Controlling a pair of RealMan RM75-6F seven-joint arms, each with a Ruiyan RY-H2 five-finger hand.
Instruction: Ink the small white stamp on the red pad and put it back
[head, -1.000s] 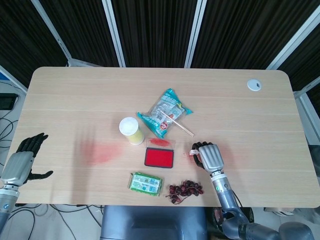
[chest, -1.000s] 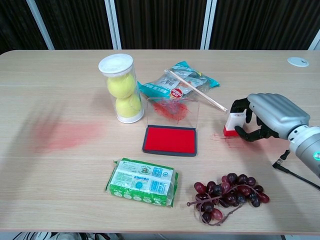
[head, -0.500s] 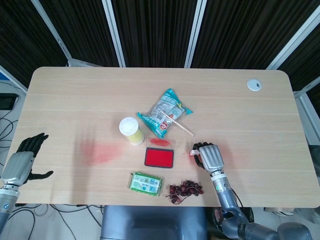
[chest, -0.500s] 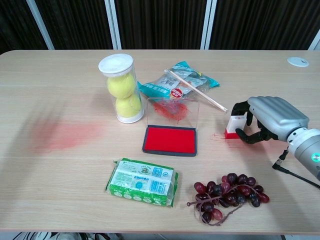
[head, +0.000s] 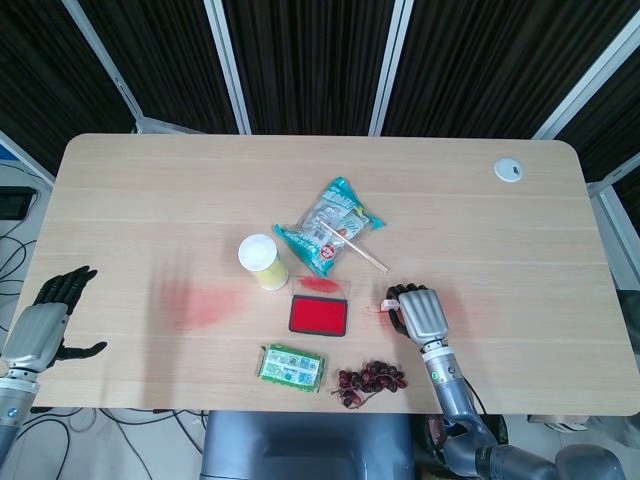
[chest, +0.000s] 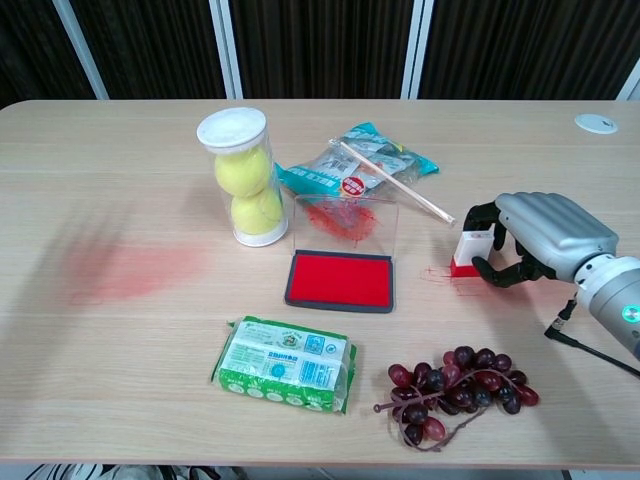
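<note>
The right hand (chest: 535, 240) rests low on the pale wooden table (chest: 150, 330), its fingers curled around the small white stamp with a red base (chest: 466, 253). It grips the stamp, which stands upright with its red base on the tabletop, over faint red ink marks. Nearest the camera, below and to the left of this hand, lies a bunch of dark red grapes (chest: 452, 388) on a brown stem. Further left of the grapes sits a green and white plastic-wrapped packet (chest: 285, 362). Directly left of the gripped stamp, a short way apart, lies the red ink pad in its dark tray (chest: 340, 281), its clear lid (chest: 343, 222) standing open at the back edge and smeared with red. Beyond the lid lies a teal and clear snack bag (chest: 357, 164) with a thin wooden stick (chest: 392, 182) resting across it, the stick's near end pointing toward the stamp. Left of the lid stands a clear tube with a white cap (chest: 243, 177) holding yellow-green balls. Far left, a red stain (chest: 125, 272) marks the wood. The left hand (head: 45, 320) hovers above the table's left edge in the head view, fingers spread, holding nothing.
</note>
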